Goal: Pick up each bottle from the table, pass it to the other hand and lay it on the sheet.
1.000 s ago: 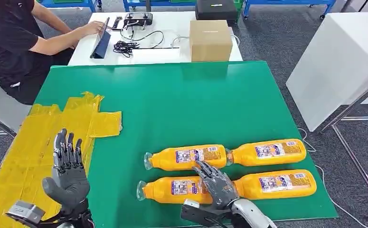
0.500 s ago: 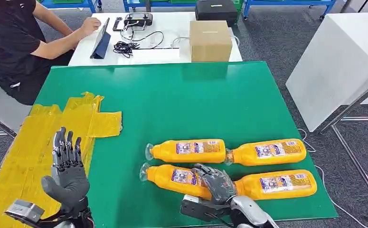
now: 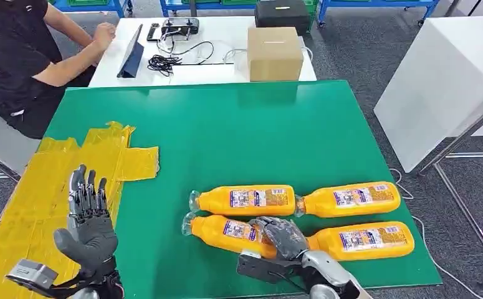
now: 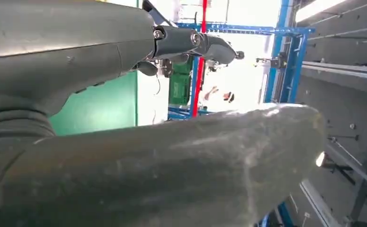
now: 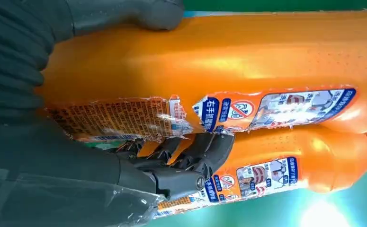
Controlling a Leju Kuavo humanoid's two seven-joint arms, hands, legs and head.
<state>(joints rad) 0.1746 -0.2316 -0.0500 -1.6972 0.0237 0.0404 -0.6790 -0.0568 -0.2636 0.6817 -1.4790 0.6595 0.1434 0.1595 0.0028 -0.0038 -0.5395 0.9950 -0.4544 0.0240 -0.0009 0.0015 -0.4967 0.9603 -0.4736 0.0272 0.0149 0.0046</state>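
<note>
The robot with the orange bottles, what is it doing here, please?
The robot's right hand grips the near-left bottle of four orange bottles lying on the green table; its fingers curl around the body. That bottle lies at a slant beside the far-left bottle. The left hand hovers open above the yellow sheet, which has no bottle on it. A person sits at the white table behind.

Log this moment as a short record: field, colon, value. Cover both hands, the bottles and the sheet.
right robot hand: grips the near-left bottle, tilted
left robot hand: fingers spread, holds nothing, over the yellow sheet
other bottles: three lying on the green table
bottles on sheet: none
</note>
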